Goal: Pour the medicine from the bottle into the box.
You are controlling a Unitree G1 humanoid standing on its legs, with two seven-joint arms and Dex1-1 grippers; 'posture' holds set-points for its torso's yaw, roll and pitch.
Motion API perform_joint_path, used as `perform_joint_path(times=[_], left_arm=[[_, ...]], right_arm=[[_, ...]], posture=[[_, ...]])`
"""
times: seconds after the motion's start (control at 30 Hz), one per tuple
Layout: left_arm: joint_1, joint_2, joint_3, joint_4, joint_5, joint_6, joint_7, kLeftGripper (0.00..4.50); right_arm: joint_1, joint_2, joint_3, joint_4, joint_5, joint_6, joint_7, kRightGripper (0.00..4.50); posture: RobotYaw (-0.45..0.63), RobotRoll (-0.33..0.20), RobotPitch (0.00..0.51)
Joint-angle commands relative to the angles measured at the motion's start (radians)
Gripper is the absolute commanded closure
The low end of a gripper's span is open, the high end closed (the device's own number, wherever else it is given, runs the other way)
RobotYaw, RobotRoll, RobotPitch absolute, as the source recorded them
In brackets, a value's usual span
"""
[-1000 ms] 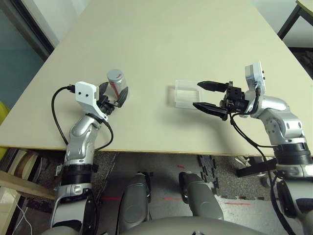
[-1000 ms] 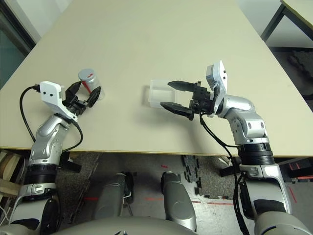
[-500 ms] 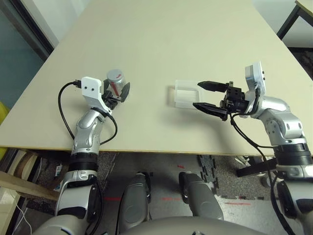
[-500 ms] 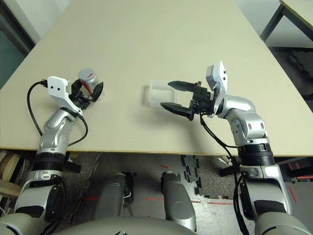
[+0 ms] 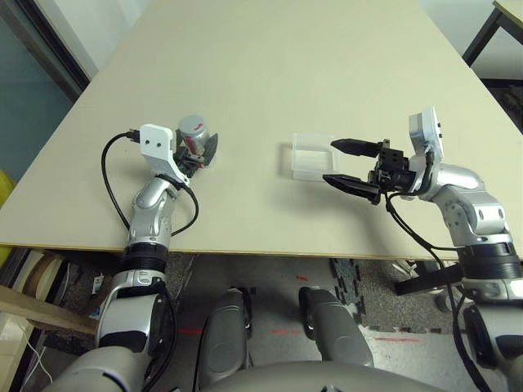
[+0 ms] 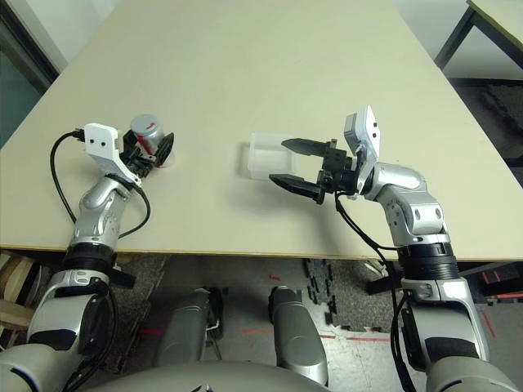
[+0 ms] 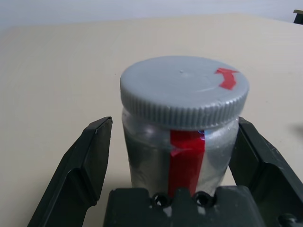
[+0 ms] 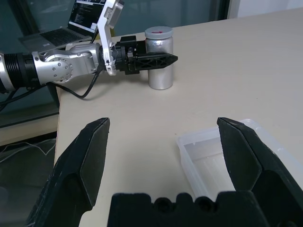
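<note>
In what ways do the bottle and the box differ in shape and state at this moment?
The bottle is an upright silvery cylinder with a grey cap on; the box is low, square, clear and open-topped. The bottle stands between the fingers of the left tool; the box lies ahead of the open right tool, untouched. Both rest on the table.

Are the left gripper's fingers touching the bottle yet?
Apart. The left wrist view shows table surface between the left finger and the bottle, which stands capped between the open jaws.
</note>
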Motion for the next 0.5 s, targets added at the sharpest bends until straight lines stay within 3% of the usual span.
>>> perform_joint_path(times=[0.03, 0.5], left_arm=[[-0.027, -0.003, -0.010, 0.053, 0.019, -0.026, -0.006, 0.04], [-0.077, -0.004, -0.013, 0.144, 0.033, -0.075, -0.012, 0.04]], right_arm=[[0.010, -0.006, 0.007, -0.024, -0.004, -0.009, -0.002, 0.00], [0.023, -0.007, 0.008, -0.037, -0.007, -0.010, -0.007, 0.00]], posture=[[-0.18, 0.000, 0.146], [-0.18, 0.000, 0.148]])
